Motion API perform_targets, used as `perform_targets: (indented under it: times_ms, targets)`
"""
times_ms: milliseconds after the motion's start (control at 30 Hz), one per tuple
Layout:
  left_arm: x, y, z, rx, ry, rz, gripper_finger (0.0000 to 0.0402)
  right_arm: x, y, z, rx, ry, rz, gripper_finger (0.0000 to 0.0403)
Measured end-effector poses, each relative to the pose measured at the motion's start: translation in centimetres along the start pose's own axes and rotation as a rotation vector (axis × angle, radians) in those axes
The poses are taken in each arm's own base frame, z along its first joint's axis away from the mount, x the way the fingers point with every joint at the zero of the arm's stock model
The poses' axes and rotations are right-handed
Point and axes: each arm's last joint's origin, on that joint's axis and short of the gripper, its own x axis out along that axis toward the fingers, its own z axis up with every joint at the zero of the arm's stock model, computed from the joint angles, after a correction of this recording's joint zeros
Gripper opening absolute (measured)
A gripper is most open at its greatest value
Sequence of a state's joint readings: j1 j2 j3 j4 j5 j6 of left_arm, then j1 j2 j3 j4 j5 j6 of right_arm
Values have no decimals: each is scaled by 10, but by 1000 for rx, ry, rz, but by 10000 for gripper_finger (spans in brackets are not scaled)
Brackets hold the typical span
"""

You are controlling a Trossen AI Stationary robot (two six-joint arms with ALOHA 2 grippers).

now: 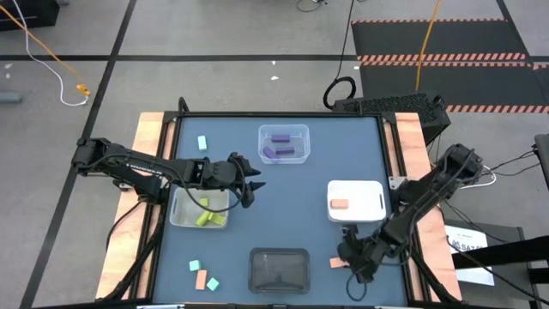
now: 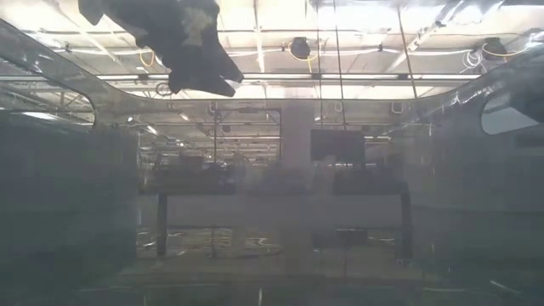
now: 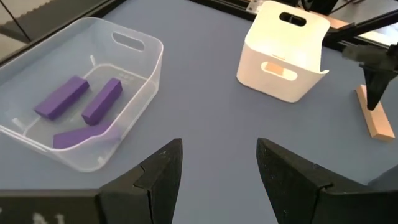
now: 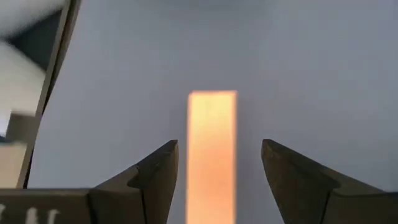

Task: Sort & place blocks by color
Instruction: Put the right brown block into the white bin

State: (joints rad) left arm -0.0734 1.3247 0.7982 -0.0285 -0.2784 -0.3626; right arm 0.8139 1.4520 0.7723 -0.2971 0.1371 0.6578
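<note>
My right gripper (image 1: 350, 257) (image 4: 217, 163) is open near the table's near right corner. Its fingers stand on either side of a salmon-orange bar (image 4: 211, 149) (image 1: 337, 263) lying flat on the table, with a gap on each side. My left gripper (image 1: 250, 185) (image 3: 217, 167) is open and holds nothing, just right of the translucent tray (image 1: 177, 216) that holds yellow-green blocks (image 1: 204, 216). Purple bars (image 3: 81, 102) lie in the clear tray (image 1: 283, 130). One salmon block (image 1: 340, 204) lies in the white tray (image 1: 369, 190).
A black tray (image 1: 279, 254) sits at the near edge. Loose blocks lie on the blue table: a cyan one (image 1: 202, 142) far left, and two cyan ones (image 1: 195, 266) and a salmon one (image 1: 201, 280) near left. Open table lies between the trays in the middle.
</note>
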Motion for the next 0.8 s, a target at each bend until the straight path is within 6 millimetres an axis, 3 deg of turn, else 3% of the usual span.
perform_targets:
  times_ms: [333, 467, 633, 800]
  targets:
    - [0, 0, 0, -14, 0, 0, 207, 23, 10, -18, -141, 84, -41, 215]
    - [0, 0, 0, -14, -1, 0, 207, 28, 10, -20, -163, 80, -74, 185]
    - [0, 0, 0, -10, -1, 0, 207, 30, 10, -20, -221, 87, -80, 112]
    - [0, 0, 0, -9, 0, 0, 207, 23, 11, -17, -224, 55, -53, 112]
